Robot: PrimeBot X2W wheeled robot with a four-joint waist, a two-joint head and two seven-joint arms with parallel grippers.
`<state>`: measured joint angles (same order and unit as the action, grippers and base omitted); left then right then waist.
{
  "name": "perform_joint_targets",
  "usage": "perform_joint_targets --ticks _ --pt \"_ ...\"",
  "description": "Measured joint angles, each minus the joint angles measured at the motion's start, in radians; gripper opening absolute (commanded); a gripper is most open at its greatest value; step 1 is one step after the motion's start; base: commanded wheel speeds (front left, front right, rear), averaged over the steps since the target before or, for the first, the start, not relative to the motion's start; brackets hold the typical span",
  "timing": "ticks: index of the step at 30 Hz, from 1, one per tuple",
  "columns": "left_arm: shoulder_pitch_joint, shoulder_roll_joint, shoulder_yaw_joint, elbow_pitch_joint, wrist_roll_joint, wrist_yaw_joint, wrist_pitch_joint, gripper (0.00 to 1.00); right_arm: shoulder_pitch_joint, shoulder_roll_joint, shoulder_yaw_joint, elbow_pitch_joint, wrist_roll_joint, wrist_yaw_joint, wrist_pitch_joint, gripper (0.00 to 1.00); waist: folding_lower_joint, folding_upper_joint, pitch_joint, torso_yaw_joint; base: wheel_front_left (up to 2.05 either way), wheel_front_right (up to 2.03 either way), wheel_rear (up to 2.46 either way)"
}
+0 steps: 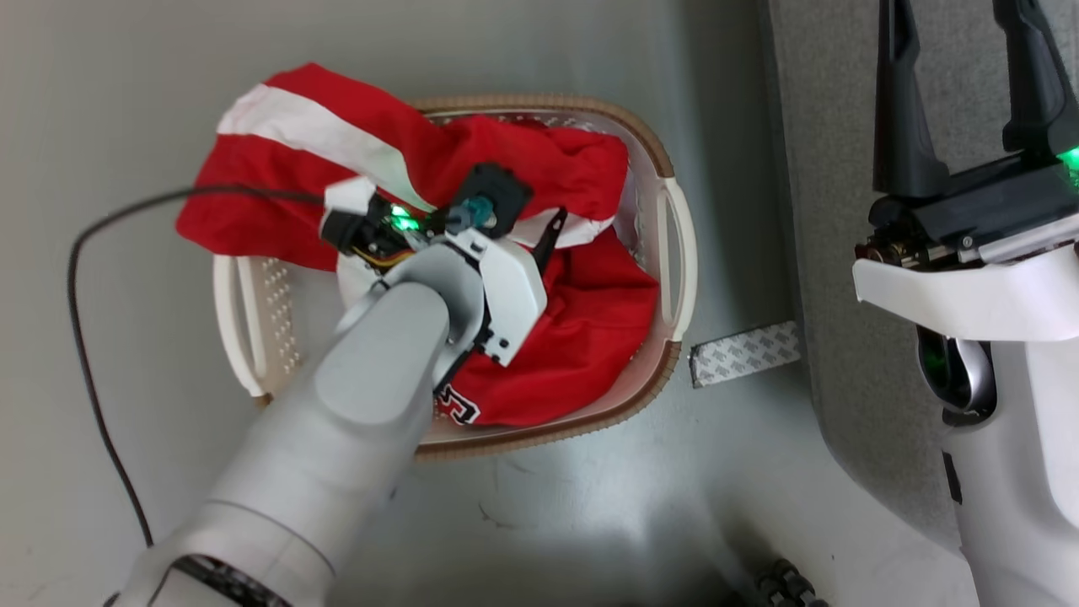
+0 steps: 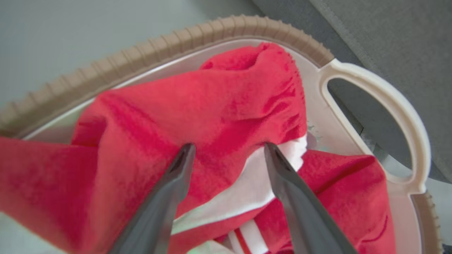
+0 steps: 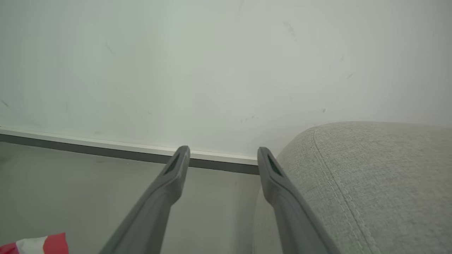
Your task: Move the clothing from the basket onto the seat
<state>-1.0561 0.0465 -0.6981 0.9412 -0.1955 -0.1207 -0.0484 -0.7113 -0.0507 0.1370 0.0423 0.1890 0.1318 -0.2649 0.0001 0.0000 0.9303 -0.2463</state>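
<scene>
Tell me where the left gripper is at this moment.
The left gripper is open, fingertips down at the clothing inside the basket; in the head view that is centre-left, with the seat to its right.

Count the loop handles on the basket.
2. One handle at the basket's left end in the head view, the other at its right end, nearer the seat. None hidden.

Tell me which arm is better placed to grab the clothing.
Left. The left pincer, open, hangs right at the clothing in the basket; the right pincer, also open, is off by the seat.
</scene>
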Motion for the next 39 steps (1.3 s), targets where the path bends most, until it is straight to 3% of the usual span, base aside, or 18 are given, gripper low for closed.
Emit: perform_joint_targets --ticks 11,12,14,23,39 --pt "-0.070 0.000 -0.049 0.105 -0.001 0.017 0.021 1.00 -0.004 0.000 0.019 -0.015 0.024 0.000 0.000 1.00 0.0000 0.0000 0.056 -0.041 0.00 0.00 0.00" --pt "-0.073 0.000 -0.055 0.108 -0.004 0.017 0.021 0.84 -0.004 0.000 0.020 -0.015 0.026 0.000 0.000 1.00 0.0000 0.0000 0.057 -0.043 0.00 0.00 0.00" --pt "-0.075 0.000 -0.066 0.115 -0.012 0.017 0.021 0.02 -0.003 0.000 0.021 -0.015 0.026 0.000 0.000 1.00 0.0000 0.0000 0.058 -0.046 0.00 0.00 0.00" --pt "-0.016 0.001 -0.105 0.087 -0.122 0.005 -0.034 0.00 0.041 0.000 0.001 0.020 0.017 0.000 0.000 1.00 -0.0001 0.0000 -0.007 -0.028 0.00 0.00 0.00" --pt "0.207 0.002 -0.178 -0.119 -0.413 -0.002 -0.150 0.00 0.279 0.002 -0.134 0.084 -0.065 0.000 0.000 1.00 -0.0002 0.0000 -0.322 0.097 0.00 0.00 0.00"
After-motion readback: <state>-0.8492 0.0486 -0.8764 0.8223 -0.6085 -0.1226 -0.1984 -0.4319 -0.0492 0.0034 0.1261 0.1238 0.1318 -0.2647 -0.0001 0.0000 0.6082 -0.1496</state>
